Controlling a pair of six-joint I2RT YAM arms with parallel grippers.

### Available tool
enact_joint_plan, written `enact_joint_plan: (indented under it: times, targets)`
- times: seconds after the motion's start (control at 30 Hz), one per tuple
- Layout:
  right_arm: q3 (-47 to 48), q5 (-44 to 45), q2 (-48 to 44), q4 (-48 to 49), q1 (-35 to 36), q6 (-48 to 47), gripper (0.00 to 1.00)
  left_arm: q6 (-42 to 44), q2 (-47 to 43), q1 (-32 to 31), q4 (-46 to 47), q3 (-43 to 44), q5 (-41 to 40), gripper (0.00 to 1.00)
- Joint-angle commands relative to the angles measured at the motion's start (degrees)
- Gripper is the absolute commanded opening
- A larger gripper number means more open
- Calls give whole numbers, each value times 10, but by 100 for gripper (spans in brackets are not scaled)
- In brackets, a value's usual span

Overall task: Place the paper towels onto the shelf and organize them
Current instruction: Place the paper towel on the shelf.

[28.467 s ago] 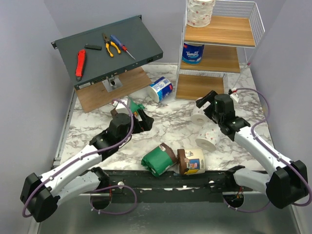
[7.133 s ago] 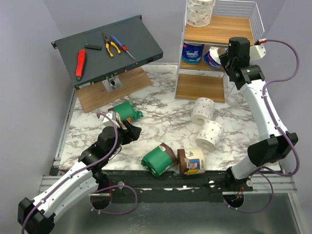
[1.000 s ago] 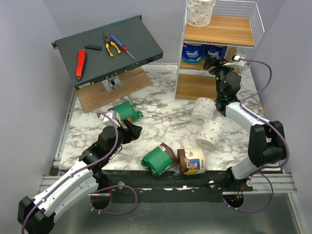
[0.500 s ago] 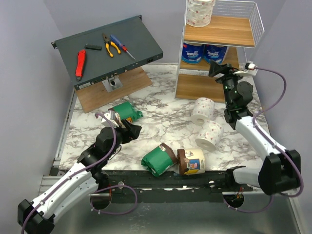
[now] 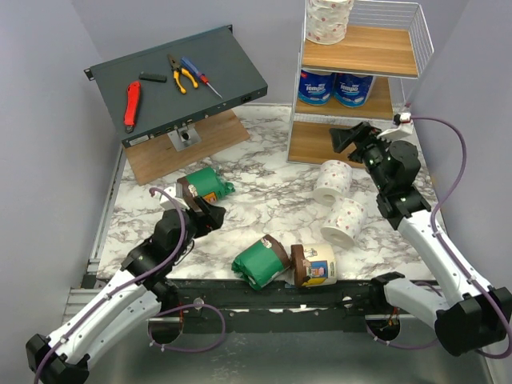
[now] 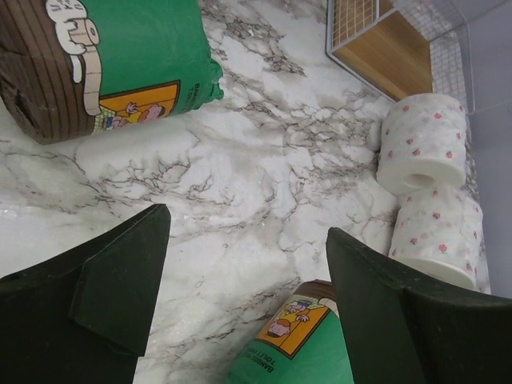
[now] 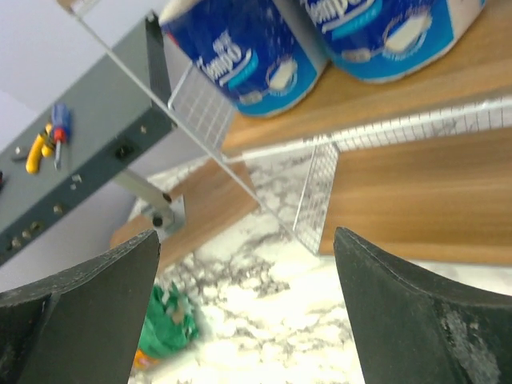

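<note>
The left gripper (image 6: 246, 226) has its fingers apart with nothing between them, over bare table (image 6: 240, 160) just beside a green roll (image 6: 104, 64), apparently not touching it. The right gripper (image 7: 246, 234) gapes wide and empty before the shelf (image 7: 416, 192), whose middle board carries two blue rolls (image 7: 240, 48). Two speckled rolls (image 5: 334, 181) lie touching on the table near the shelf's foot.

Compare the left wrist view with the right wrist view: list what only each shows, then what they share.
Left wrist only: two white speckled rolls and a green roll at the bottom edge. Right wrist only: two blue-and-white rolls on the shelf, and the dark grey panel with yellow-handled pliers. Both: the shelf, the marble table and the other green roll.
</note>
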Motion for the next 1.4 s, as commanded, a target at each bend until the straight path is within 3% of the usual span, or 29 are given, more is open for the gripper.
enact_joint_plan:
  times: [0.0,0.13,0.17,0.33,0.57,0.67,0.83,1.07,1.17,1.37]
  targets:
    - [7,-60,-22,-104,19,5,94,-11,-52,-1,-37,11,-56,83]
    - [12,-71,-22,-160,52,-22,100,-8,-97,0,-30,-6,-66,88]
    - [13,-68,-20,-170,69,-31,100,-8,-104,0,-31,-7,-64,98]
    - [31,31,-3,-236,170,-63,100,-17,-104,1,-65,11,-63,98]
    - [58,107,49,-304,172,16,100,3,-108,0,-38,-3,-18,99]
    - [59,166,50,-306,172,68,100,-5,-98,0,-46,-3,-14,99]
    - [6,182,9,-266,171,85,100,-12,-104,1,-40,0,-5,99]
    - [-10,265,25,-342,168,122,100,29,-223,2,124,-87,84,98]
    - [-34,258,20,-346,144,150,100,39,-235,2,149,-106,104,98]
    - [-66,222,-4,-323,101,179,100,41,-156,2,104,-75,102,97]
